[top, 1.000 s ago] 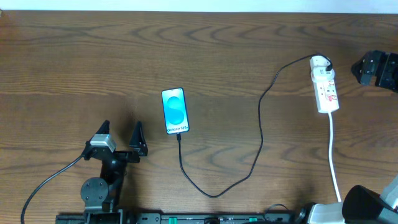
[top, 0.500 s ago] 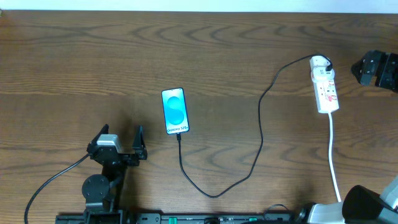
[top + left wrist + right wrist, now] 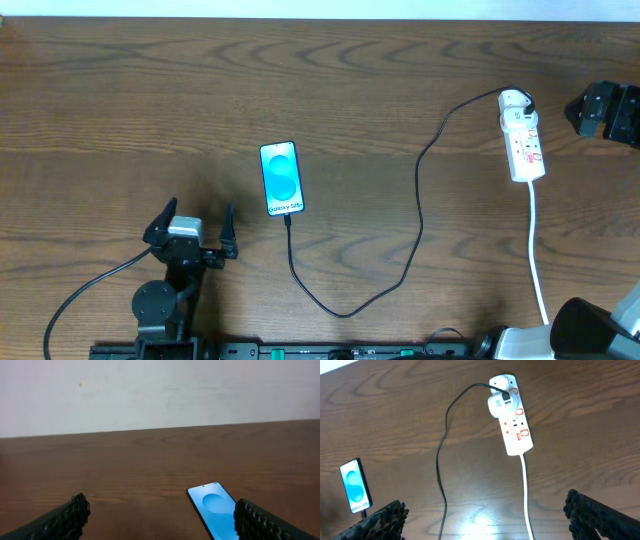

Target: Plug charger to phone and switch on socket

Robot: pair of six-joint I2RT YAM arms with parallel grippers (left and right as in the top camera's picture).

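Note:
The phone (image 3: 281, 179) lies face up mid-table with its blue screen lit, and shows in the left wrist view (image 3: 216, 512) and the right wrist view (image 3: 356, 486). The black charger (image 3: 418, 215) meets the phone's near edge, loops toward the front and runs up to a white plug (image 3: 497, 402) seated in the far end of the socket (image 3: 524, 140). The socket (image 3: 512, 420) has red switches. My left gripper (image 3: 197, 218) stands open near the front edge, left of the phone and holding nothing (image 3: 161, 505). My right gripper (image 3: 484, 505) hangs open high above the table, right of the socket.
The socket's white cord (image 3: 538, 250) runs from the strip to the front edge. My right gripper hangs at the right edge beside the socket. Part of the right arm (image 3: 590, 325) fills the bottom right corner. The left arm's dark cable (image 3: 80, 290) trails off the front left.
My left gripper has drawn back a little toward the front edge, away from the phone, still open. Phone, charger, socket and right gripper have not moved.

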